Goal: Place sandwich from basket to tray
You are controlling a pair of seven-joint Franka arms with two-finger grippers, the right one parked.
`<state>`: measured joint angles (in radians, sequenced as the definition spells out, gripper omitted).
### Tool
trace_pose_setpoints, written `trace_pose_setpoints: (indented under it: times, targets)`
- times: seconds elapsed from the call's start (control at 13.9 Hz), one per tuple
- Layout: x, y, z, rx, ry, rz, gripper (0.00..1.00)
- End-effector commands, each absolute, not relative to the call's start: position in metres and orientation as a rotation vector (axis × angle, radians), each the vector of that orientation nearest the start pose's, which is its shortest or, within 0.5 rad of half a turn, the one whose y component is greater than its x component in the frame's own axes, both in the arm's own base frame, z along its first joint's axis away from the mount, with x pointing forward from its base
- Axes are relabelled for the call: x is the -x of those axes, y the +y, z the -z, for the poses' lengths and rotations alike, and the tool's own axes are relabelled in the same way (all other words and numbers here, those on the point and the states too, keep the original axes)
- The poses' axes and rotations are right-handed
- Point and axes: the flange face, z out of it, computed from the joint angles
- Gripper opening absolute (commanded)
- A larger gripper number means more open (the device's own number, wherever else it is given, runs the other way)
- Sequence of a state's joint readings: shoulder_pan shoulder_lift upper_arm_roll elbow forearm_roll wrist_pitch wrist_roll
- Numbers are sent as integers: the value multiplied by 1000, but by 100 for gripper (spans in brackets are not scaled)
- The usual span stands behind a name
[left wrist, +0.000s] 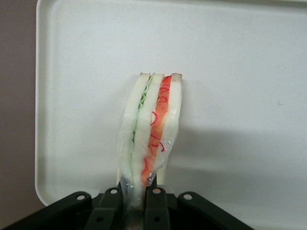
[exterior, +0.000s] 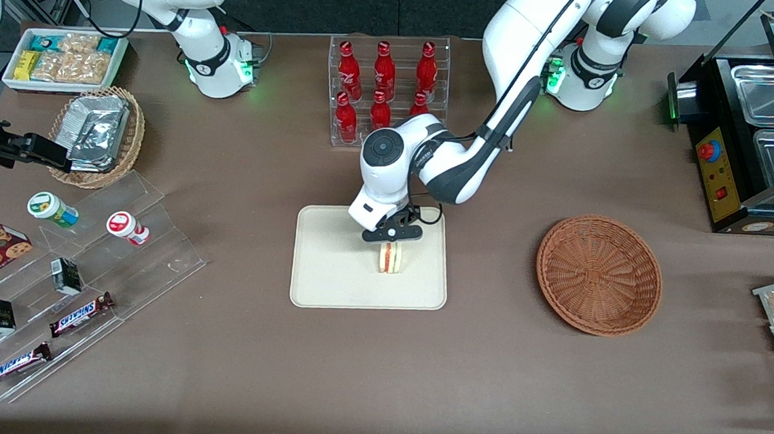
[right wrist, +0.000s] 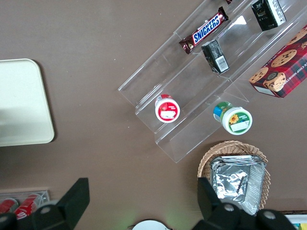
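Note:
The sandwich (exterior: pixel 391 258) (left wrist: pixel 151 129), a plastic-wrapped wedge of white bread with red and green filling, stands on edge on the cream tray (exterior: pixel 327 288) (left wrist: pixel 240 72). My gripper (exterior: pixel 393 239) (left wrist: pixel 136 203) is right above it, over the tray's middle, and is shut on the sandwich's wrapped top end; the two black fingers (left wrist: pixel 156 208) pinch the plastic between them. The reddish-brown wicker basket (exterior: pixel 599 273) sits empty on the table toward the working arm's end, well apart from the tray.
A clear rack of red bottles (exterior: pixel 386 87) stands farther from the front camera than the tray, close to my arm's elbow. Acrylic steps with snacks (exterior: pixel 68 290), a tan basket of foil packets (exterior: pixel 96 134) and a white snack bin (exterior: pixel 64 58) lie toward the parked arm's end. A black food warmer (exterior: pixel 754 134) stands at the working arm's end.

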<state>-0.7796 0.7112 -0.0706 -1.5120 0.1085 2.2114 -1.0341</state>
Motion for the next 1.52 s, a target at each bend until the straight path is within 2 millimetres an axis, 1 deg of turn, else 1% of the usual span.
trace_pose_setpoints:
  times: [0.0, 0.07, 0.14, 0.22, 0.29, 0.36, 0.43, 0.51, 0.58, 0.72, 0.79, 0.87, 0.94, 1.01, 1.08, 1.15, 1.23, 1.37, 1.44]
  targets:
    - [-483, -532, -248, 3110, -203, 82, 51]
    - [-482, -532, -247, 3107, -203, 79, 91]
    - [-483, -531, -249, 3108, -203, 80, 99]
    - [-484, -530, -251, 3108, -205, 83, 99]
    - [-485, -530, -258, 3111, -209, 89, 99]
    - [-488, -527, -271, 3112, -221, 96, 99]
    - [-488, -523, -296, 3105, -231, 94, 99]
    - [-489, -518, -328, 3094, -253, 91, 99]
    - [-492, -507, -362, 3074, -302, 90, 99]
    - [-500, -474, -430, 3040, -399, 104, 99]
    - [-504, -449, -465, 3030, -457, 104, 99]
    - [-508, -424, -495, 3027, -511, 87, 99]
    - [-512, -395, -524, 3023, -560, 64, 99]
    - [-514, -366, -550, 3012, -602, 54, 99]
    - [-517, -333, -571, 2997, -633, 34, 99]
    - [-517, -302, -589, 2987, -615, 6, 99]
    - [-519, -270, -602, 2981, -578, -32, 99]
    - [-525, -200, -621, 2992, -492, -112, 99]
    - [-528, -171, -625, 3002, -463, -125, 99]
